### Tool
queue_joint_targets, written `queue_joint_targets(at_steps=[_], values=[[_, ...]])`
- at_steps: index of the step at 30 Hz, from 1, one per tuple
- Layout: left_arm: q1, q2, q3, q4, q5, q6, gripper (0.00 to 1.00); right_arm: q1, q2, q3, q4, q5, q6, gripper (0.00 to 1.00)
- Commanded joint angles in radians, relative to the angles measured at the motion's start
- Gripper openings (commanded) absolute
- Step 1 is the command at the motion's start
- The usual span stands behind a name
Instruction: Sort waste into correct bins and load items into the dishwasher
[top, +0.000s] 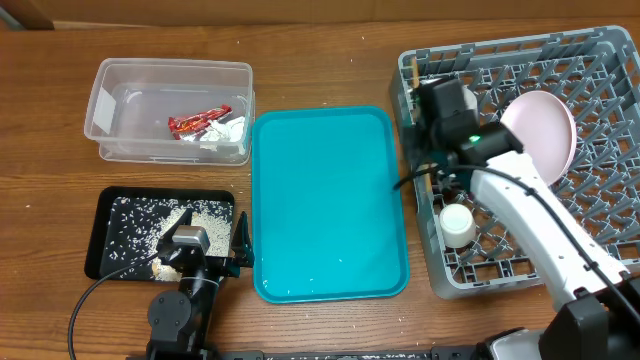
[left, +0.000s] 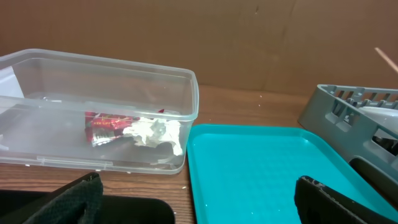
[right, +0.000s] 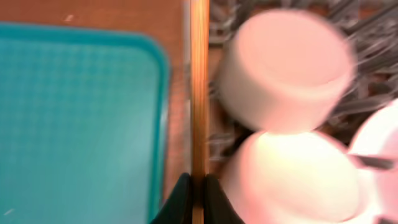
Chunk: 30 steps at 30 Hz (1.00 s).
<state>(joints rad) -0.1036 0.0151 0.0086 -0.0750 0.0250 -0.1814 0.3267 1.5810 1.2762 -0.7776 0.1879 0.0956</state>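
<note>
chopsticks (right: 199, 93) are pinched in the right pincer (right: 198, 186), its fingers clenched tight on the thin wooden strip. in the right wrist view it reads as one upright strip, so i can't tell if both sticks are in there. it hangs right along the left edge of the grey dish rack (top: 600, 70), with the teal tray (top: 325, 200) on one side and two blurry white dishes (right: 286, 68) in the rack on the other. too smeared to say bowl or cup.

from overhead, the pink-white plate (top: 545, 130) stands tilted among the pegs and a small white cup (top: 458, 225) sits near the rack's front left corner.

left pincer (left: 198, 180) is spread wide with nothing in it, held well above the right side of the black tray (top: 105, 240), looking toward the clear tub (top: 110, 100).

the red wrapper (top: 197, 122) and the white tissue (top: 228, 132) lie touching each other inside the tub. rice scraps (top: 150, 225) are scattered across the black tray. teal tray sits between the bins and the rack.
</note>
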Motion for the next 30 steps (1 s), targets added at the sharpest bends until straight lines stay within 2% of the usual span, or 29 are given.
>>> queue_joint_targets(at_steps=[1, 5, 6, 8, 12, 13, 15, 18, 21, 23, 27, 30], values=[[-0.003, -0.01, -0.004, -0.002, -0.002, -0.006, 1.0, -0.045, -0.006, 0.007, 0.043, 0.019, -0.098, 0.04], [-0.003, -0.01, -0.004, -0.002, -0.002, -0.006, 1.0, -0.06, 0.008, 0.003, 0.063, -0.071, -0.153, 0.04], [-0.003, -0.01, -0.004, -0.002, -0.002, -0.006, 1.0, -0.06, 0.014, 0.002, 0.063, -0.084, -0.153, 0.07], [-0.003, -0.01, -0.004, -0.002, -0.002, -0.006, 1.0, -0.056, 0.026, -0.001, 0.062, -0.078, -0.153, 0.21], [-0.003, -0.01, -0.004, -0.002, -0.002, -0.006, 1.0, -0.056, 0.026, 0.003, 0.035, -0.069, -0.147, 0.36], [-0.003, -0.01, -0.004, -0.002, -0.002, -0.006, 1.0, -0.055, 0.021, 0.009, 0.027, -0.069, -0.142, 0.43], [-0.003, -0.01, -0.004, -0.002, -0.002, -0.006, 1.0, -0.055, 0.001, 0.037, -0.014, -0.068, -0.091, 0.62], [-0.003, -0.01, -0.004, -0.002, -0.002, -0.006, 1.0, -0.051, -0.049, 0.102, -0.107, -0.072, -0.042, 0.69], [-0.003, -0.01, -0.004, -0.002, -0.002, -0.006, 1.0, -0.03, -0.131, 0.174, -0.207, -0.132, -0.042, 0.81], [-0.003, -0.01, -0.004, -0.002, -0.002, -0.006, 1.0, 0.002, -0.219, 0.208, -0.264, -0.199, -0.042, 1.0], [-0.003, -0.01, -0.004, -0.002, -0.002, -0.006, 1.0, 0.071, -0.384, 0.212, -0.316, -0.243, -0.017, 1.0], [-0.003, -0.01, -0.004, -0.002, -0.002, -0.006, 1.0, 0.122, -0.497, 0.211, -0.352, -0.243, 0.08, 1.0]])
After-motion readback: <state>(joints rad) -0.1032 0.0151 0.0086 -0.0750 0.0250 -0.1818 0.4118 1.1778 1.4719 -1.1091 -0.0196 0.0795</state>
